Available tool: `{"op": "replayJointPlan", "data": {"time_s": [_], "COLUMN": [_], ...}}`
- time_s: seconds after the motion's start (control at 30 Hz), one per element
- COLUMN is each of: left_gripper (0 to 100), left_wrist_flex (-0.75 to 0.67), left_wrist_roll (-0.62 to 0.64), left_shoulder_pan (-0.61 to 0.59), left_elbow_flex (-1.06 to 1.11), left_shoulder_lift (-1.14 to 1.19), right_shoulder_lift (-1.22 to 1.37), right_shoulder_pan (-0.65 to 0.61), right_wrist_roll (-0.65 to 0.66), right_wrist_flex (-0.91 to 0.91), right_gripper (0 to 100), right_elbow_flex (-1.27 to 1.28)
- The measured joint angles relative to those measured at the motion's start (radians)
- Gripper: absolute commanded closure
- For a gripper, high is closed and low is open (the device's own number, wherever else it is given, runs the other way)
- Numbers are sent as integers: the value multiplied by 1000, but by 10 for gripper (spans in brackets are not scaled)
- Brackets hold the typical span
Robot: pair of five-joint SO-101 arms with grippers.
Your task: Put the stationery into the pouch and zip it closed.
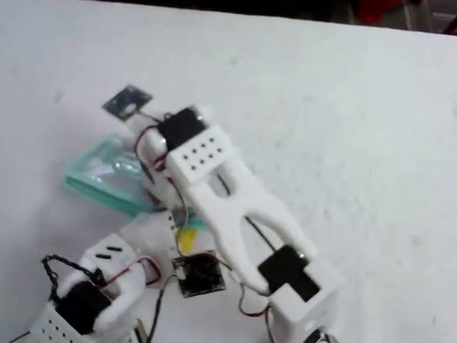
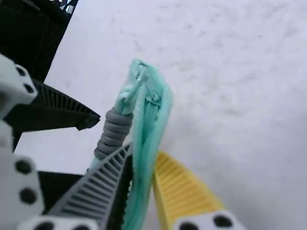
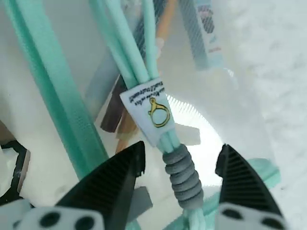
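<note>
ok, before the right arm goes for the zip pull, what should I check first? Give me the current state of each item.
1. Stationery inside the pouch: ok, pencils show through its clear wall.
2. Left claw anchoring the pouch: ok, the teal edge is pinched between its fingers.
3. Right claw lined up on the pull cord: ok, the grey bead sits between its fingers.
4. Right claw gripping the bead: not ok, its jaws are open and stand apart from it.
5. How far the zip is already closed: cannot tell.
</note>
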Motion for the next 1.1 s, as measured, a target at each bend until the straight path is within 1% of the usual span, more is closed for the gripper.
{"op": "replayJointPlan", "data": {"time_s": [0.03,0.1,0.17,0.2,0.3,0.5,0.67,0.83,1.0,1.1], "left_gripper": [980,980,980,980,980,980,980,980,980,980], "left_wrist_flex": [0,0,0,2,2,11,9,6,-32,-61], "left_wrist_roll": [0,0,0,0,0,-5,-6,-6,-6,44], "left_shoulder_pan": [2,2,5,5,6,6,5,2,0,-2], "left_elbow_flex": [0,0,2,3,14,15,12,11,11,9], "left_shoulder_lift": [5,6,6,8,8,9,0,-5,-5,-5], "right_shoulder_lift": [12,40,64,78,107,87,-57,-255,-379,-436], "right_shoulder_pan": [2,5,5,5,6,20,69,78,87,117], "right_wrist_roll": [0,14,49,63,106,112,49,41,41,41], "right_wrist_flex": [0,0,0,0,0,0,0,0,2,2], "right_gripper": [800,886,964,984,981,981,981,981,981,981], "right_elbow_flex": [-2,-6,-11,-14,-8,-9,-40,-66,-66,-66]}}
